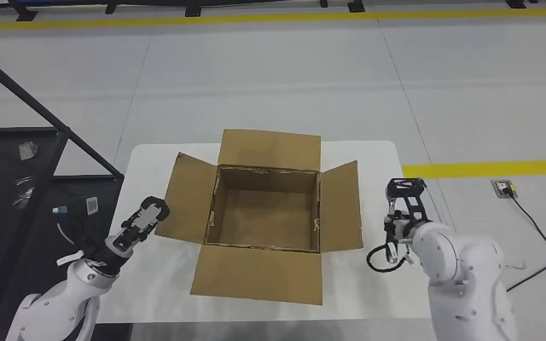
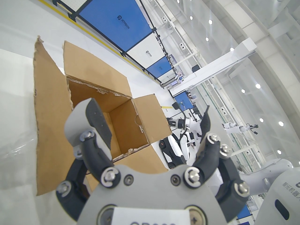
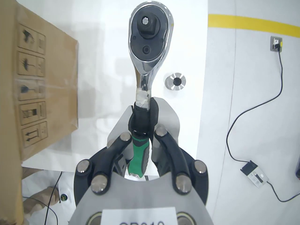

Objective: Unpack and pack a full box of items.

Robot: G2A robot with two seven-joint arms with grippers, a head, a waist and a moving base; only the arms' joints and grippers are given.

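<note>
Our right gripper point(image 3: 143, 118) clamps the ratchet point(image 3: 150, 38) by its handle above the table point(image 1: 367, 162), beside the open box point(image 1: 264, 217). A socket point(image 3: 175, 81) stands nearby. Our left gripper point(image 2: 150, 115) hangs wide and empty. The box looks empty, so we judge that the repacking is still to do.

Handle of ratchet wrench point(image 3: 150, 40) mostly visible in right tool point(image 3: 144, 113) grip; box point(image 3: 46, 83) cut off by right wrist view's edge.

Pale grey floor point(image 1: 256, 77), yellow floor lines point(image 1: 256, 17); blue wall panels point(image 2: 121, 8), round ceiling lights point(image 2: 210, 21)
</note>
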